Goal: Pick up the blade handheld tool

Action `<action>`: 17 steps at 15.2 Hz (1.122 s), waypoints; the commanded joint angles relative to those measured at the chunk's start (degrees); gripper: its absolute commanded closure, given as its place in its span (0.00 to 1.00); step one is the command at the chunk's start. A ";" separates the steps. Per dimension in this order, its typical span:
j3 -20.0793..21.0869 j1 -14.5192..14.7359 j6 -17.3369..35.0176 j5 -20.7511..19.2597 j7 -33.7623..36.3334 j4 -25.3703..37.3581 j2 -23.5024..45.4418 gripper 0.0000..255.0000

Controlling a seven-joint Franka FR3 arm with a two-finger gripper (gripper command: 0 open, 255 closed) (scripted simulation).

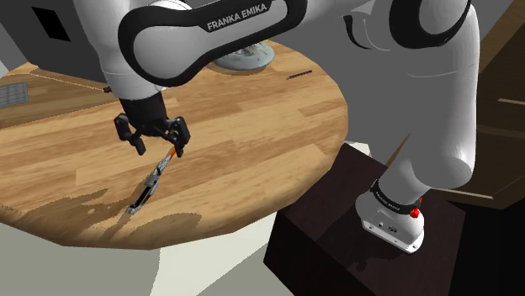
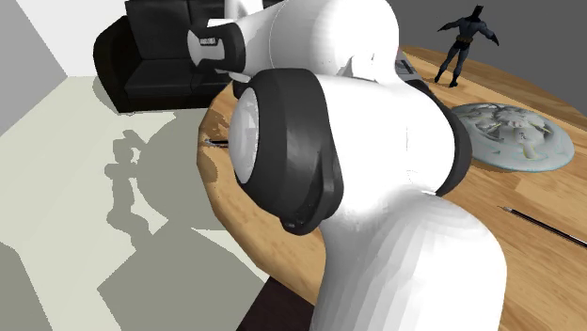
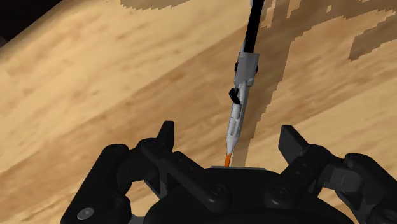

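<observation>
From the shoulder: knife flat on table, running toward seven o'clock from claw. From second camera: figurine, plate. Pointing down, spread apart over knife's orange end.

Under the gripper spreads a round wooden table; beyond its edge lie a pale floor, black sofa and grey wall.

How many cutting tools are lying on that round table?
1. The blade tool lies near the wooden table's edge, its orange end under the open jaws. The arm covers part of the table, so another could be hidden.
</observation>
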 commanded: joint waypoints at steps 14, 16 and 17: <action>-1.70 1.74 3.77 -2.23 1.63 0.06 4.26 1.00; -1.69 1.74 3.76 -2.23 1.63 0.06 4.26 1.00; -1.69 1.74 3.77 -2.22 1.64 0.04 4.25 1.00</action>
